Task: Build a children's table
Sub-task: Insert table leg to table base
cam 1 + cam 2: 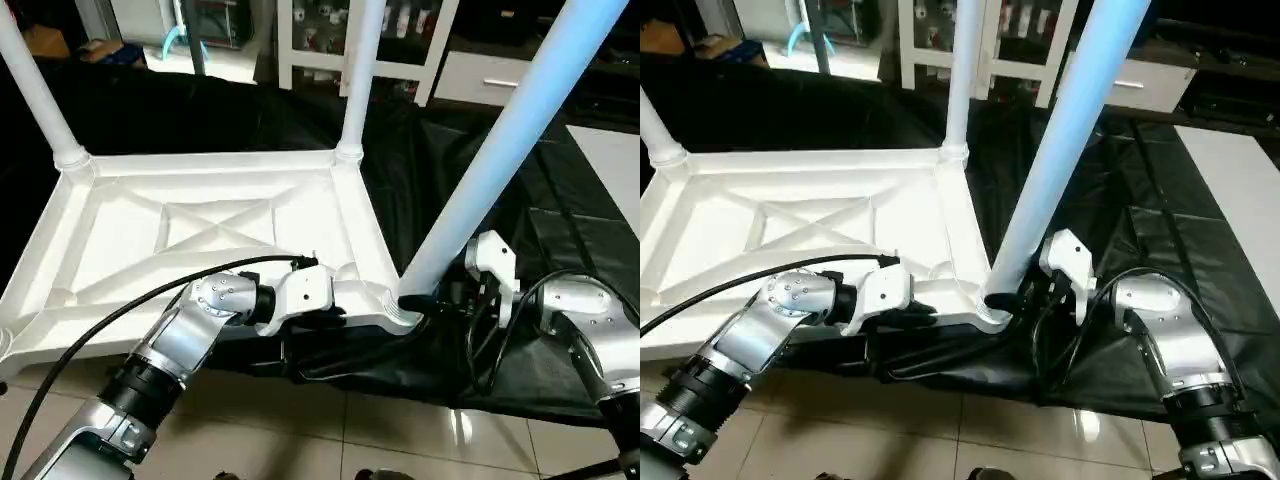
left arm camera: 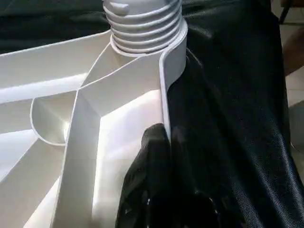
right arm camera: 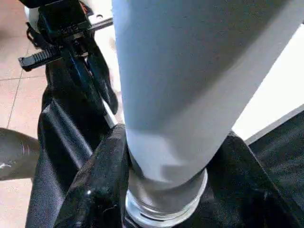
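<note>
The children's table top (image 1: pixel 200 230) lies upside down on black cloth, its X-ribbed underside facing up. Two white legs (image 1: pixel 360 70) (image 1: pixel 35 90) stand upright in its far corner sockets. A third leg (image 1: pixel 500 150) leans in the near right corner socket (image 1: pixel 405 312). My right gripper (image 1: pixel 432 300) is shut around this leg's base, with a black finger (image 3: pixel 102 180) on either side of the tube. My left gripper (image 1: pixel 342 312) is shut on the top's near rim, just left of that socket. One finger (image 2: pixel 152 156) presses on the rim wall below the leg's threaded end (image 2: pixel 142 23).
The black cloth (image 1: pixel 560 250) spreads under and to the right of the table top. A white glass-door cabinet (image 1: pixel 400 40) stands behind. A white flat board (image 1: pixel 610 160) lies at the far right. Tiled floor (image 1: pixel 350 440) runs along the near side. A black cable (image 1: pixel 100 320) trails over my left arm.
</note>
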